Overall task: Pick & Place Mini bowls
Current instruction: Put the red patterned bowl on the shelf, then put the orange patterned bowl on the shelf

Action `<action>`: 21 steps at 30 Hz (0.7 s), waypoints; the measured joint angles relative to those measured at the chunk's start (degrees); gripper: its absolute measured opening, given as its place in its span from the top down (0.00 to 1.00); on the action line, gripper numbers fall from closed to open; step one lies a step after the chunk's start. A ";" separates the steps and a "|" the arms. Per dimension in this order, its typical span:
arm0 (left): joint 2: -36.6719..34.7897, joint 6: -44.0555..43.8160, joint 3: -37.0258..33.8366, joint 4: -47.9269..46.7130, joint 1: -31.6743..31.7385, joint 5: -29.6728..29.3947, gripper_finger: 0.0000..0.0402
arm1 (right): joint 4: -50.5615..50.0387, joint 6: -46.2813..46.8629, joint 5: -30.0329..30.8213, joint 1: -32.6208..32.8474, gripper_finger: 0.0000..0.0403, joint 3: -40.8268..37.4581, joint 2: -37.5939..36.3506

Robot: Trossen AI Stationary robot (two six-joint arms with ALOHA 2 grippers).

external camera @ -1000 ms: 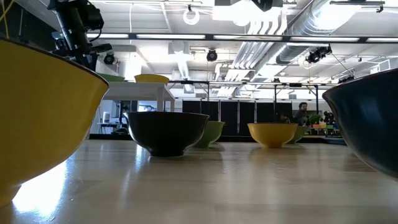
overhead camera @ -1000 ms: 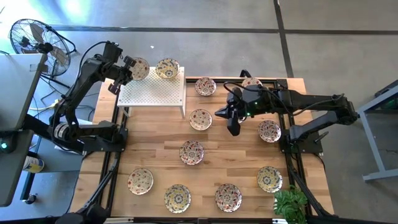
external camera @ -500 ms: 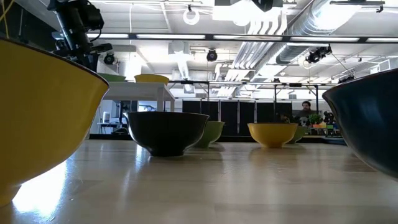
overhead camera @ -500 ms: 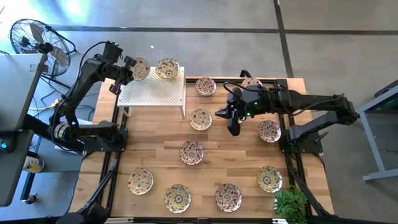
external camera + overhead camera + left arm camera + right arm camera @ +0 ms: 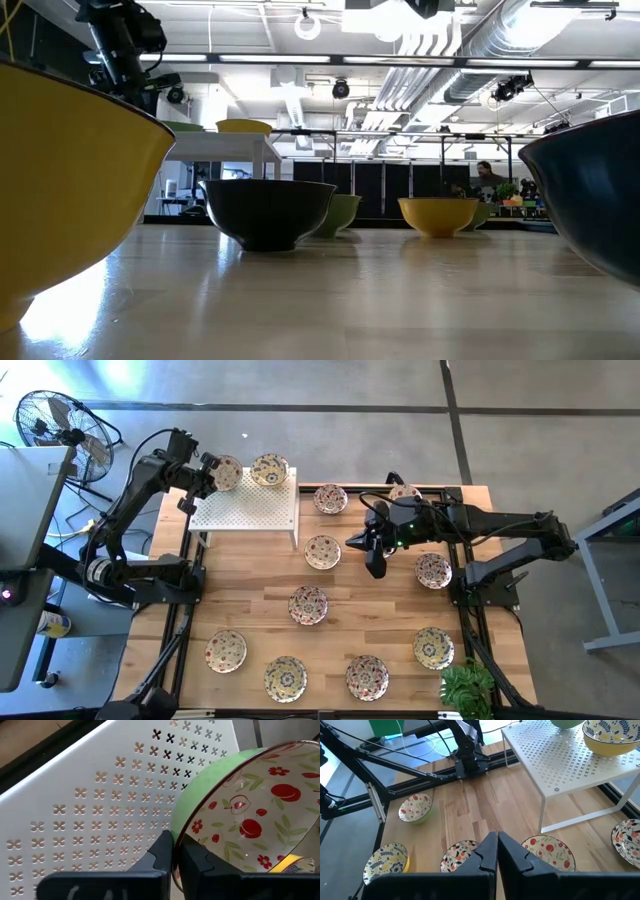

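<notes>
My left gripper (image 5: 207, 472) is clamped on the rim of a green-sided mini bowl (image 5: 225, 471) with red cherries and flowers inside. I hold it over the far left corner of a white perforated shelf (image 5: 245, 510), which stands at the far left of the wooden table (image 5: 260, 610). In my left wrist view, my two dark fingers (image 5: 165, 852) pinch the bowl (image 5: 250, 820) rim, one inside and one outside, and the shelf's (image 5: 100, 820) cut-out surface lies just under it. I cannot tell whether the bowl's foot touches the shelf yet.

A second bowl (image 5: 269, 469), yellow and blue, already sits on the shelf just beside mine. The other mini bowls are spread over the table, some along its near edge.

My right gripper (image 5: 375, 565) hangs over the middle of the table with its fingers pressed together around nothing, near a cherry-patterned bowl (image 5: 322, 551).

To finish this placement well, I judge I should level the bowl, lower it slowly until its foot rests flat, keep clear of the neighbouring bowl, then part the fingers and lift straight away without catching the rim.
</notes>
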 joint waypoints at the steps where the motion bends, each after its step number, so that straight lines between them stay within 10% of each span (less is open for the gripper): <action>1: 0.00 -0.18 0.00 0.04 0.00 -0.02 0.97 | 0.00 0.01 0.00 -0.01 1.00 0.00 0.00; 21: -7.30 0.75 -0.11 1.03 0.00 -0.18 0.67 | 0.99 -0.12 -0.17 0.04 1.00 0.00 -0.15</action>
